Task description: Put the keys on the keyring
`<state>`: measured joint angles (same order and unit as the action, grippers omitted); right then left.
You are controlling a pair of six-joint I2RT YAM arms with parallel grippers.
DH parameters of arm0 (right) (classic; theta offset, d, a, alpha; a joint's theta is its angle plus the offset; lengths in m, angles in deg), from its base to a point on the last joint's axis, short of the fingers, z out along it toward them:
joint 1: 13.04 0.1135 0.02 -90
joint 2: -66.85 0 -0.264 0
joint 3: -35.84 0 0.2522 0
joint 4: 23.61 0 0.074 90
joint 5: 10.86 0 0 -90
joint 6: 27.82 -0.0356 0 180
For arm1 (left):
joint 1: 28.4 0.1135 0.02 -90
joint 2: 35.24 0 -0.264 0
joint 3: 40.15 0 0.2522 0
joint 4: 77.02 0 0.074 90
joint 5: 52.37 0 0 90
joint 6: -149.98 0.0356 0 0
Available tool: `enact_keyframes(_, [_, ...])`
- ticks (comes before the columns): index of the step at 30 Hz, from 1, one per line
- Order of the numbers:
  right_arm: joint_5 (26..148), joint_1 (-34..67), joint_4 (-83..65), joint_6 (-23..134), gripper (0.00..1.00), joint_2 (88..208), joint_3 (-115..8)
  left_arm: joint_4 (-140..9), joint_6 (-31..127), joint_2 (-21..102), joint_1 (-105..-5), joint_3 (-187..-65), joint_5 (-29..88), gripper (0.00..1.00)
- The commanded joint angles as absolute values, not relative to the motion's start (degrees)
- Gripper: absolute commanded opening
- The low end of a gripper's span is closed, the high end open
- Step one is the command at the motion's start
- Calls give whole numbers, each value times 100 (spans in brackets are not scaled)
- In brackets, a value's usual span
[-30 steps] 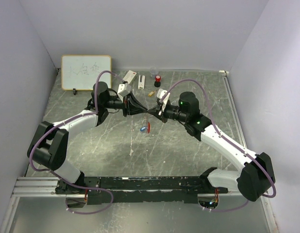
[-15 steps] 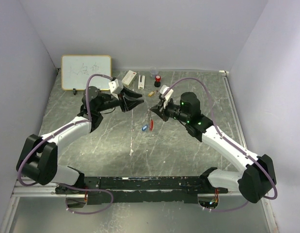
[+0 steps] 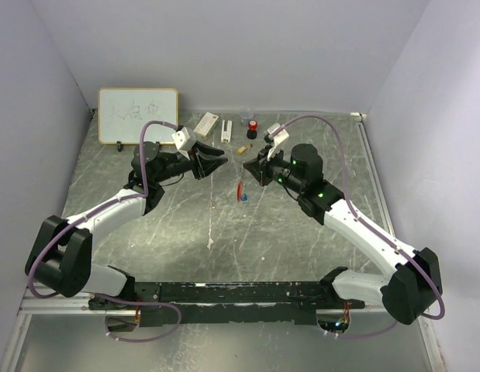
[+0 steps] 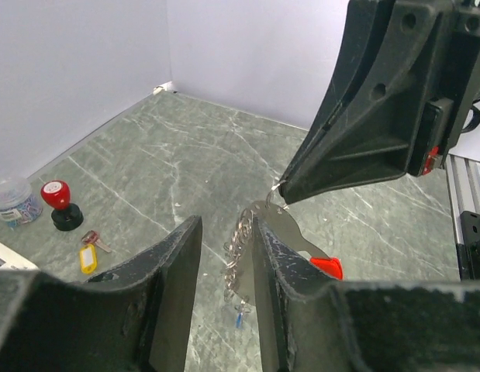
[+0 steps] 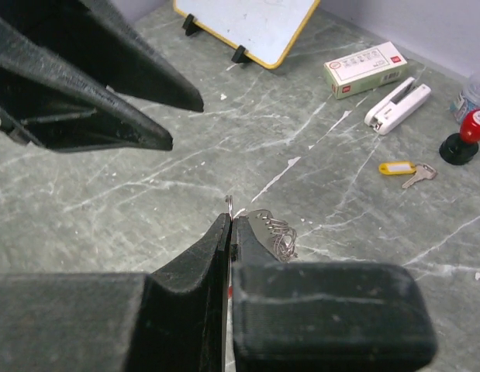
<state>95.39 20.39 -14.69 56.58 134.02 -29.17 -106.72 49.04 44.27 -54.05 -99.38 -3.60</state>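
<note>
My right gripper [image 3: 249,167] [image 5: 230,222] is shut on the thin wire end of the keyring [image 3: 239,190], which hangs below it over the table's middle. In the left wrist view the keyring's silvery chain [image 4: 238,249], grey plate and red tag [image 4: 326,267] dangle from the right gripper's tips, with a blue key [image 4: 240,314] at the bottom. My left gripper [image 3: 221,159] [image 4: 226,226] stands open just to the left, nothing between its fingers. A second small key on a yellow tag [image 5: 400,169] [image 3: 241,149] lies on the table behind.
Along the back stand a whiteboard [image 3: 137,115], a white box with a red mark [image 3: 206,121], a white stapler [image 3: 226,130], a red-and-black stamp [image 3: 252,129] and a small clear jar [image 4: 11,203]. Purple cables arc over both arms.
My left gripper has opened and drawn back to the left, away from the right gripper. The right gripper has lifted towards the back with the keyring hanging from it.
</note>
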Motion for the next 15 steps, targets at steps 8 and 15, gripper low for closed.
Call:
enact_keyframes(8, [8365,2045,-1201,4899,0,13578,-3376,-10883,4843,4530,-5372,-9924,-296,41])
enact_keyframes(15, [7949,2056,-977,4712,0,13660,-3487,-10916,4812,4606,-5380,-9926,-324,41])
